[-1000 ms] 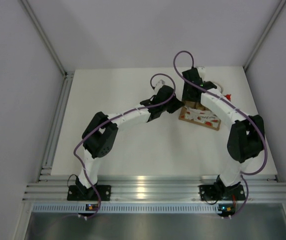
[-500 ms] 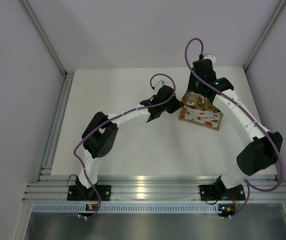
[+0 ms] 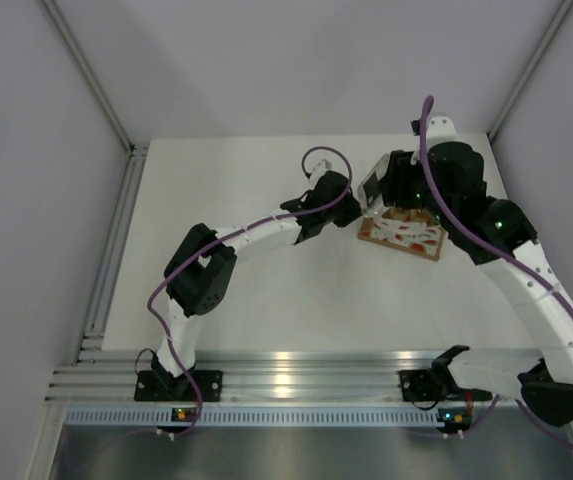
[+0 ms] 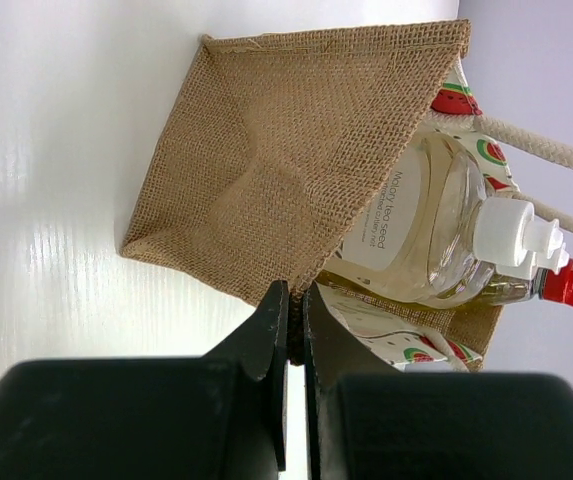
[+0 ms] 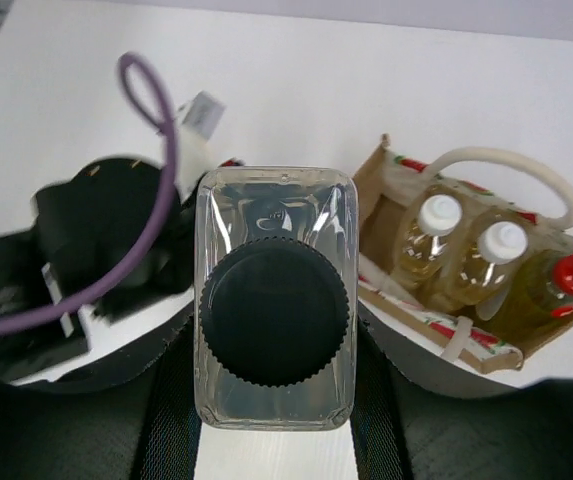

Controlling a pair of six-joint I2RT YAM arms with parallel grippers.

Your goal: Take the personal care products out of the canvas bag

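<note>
Clear bottle (image 5: 273,215) in right pincer (image 5: 273,400), apparently outside bag (image 5: 372,190)

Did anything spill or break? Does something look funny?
Nothing looks spilled or broken. The bag stands upright, with the left gripper pinching its edge. Two white-capped bottles and a red-capped bottle stand inside it, lids on. The right gripper holds the clear bottle, its dark cap on.

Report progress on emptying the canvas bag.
Done: nothing seen set down yet. In hand: the right gripper holds the square clear bottle outside the canvas bag, while the left gripper pinches the bag's burlap edge. Remaining: two white-capped amber bottles and the red-capped yellow bottle sit inside.
</note>
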